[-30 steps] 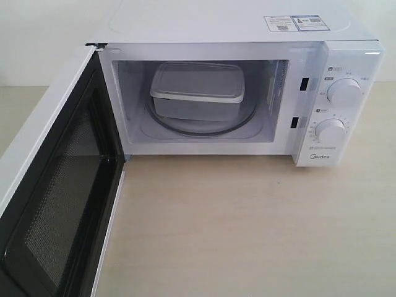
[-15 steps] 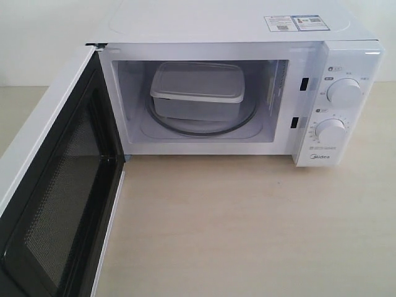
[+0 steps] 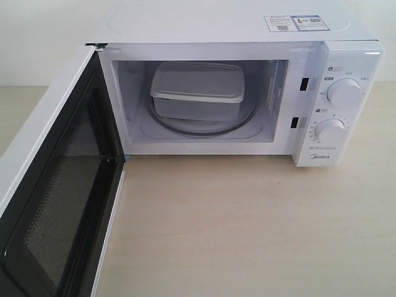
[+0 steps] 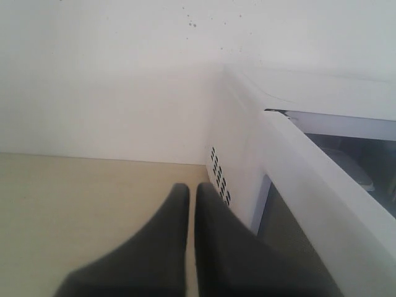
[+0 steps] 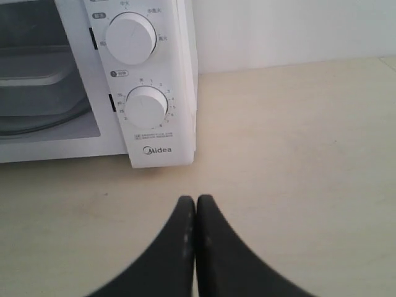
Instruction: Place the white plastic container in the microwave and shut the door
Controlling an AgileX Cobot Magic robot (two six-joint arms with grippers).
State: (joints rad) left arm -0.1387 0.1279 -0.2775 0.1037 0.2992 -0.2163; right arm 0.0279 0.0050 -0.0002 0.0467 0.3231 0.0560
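The white plastic container (image 3: 198, 91) sits lidded on the glass turntable inside the microwave (image 3: 241, 28). The door (image 3: 59, 185) stands wide open, swung out to the left, its dark mesh window facing inward. Neither gripper shows in the exterior view. In the left wrist view my left gripper (image 4: 192, 189) is shut and empty, outside the door's (image 4: 315, 198) outer face, near the microwave's vented side wall (image 4: 219, 176). In the right wrist view my right gripper (image 5: 195, 201) is shut and empty over the table, in front of the dial panel (image 5: 143, 80).
The light wooden table (image 3: 247, 229) stretches in front of the microwave. A white wall (image 4: 105, 80) stands behind. Two round dials (image 3: 337, 111) sit on the right panel, stickers (image 3: 296, 23) on the top.
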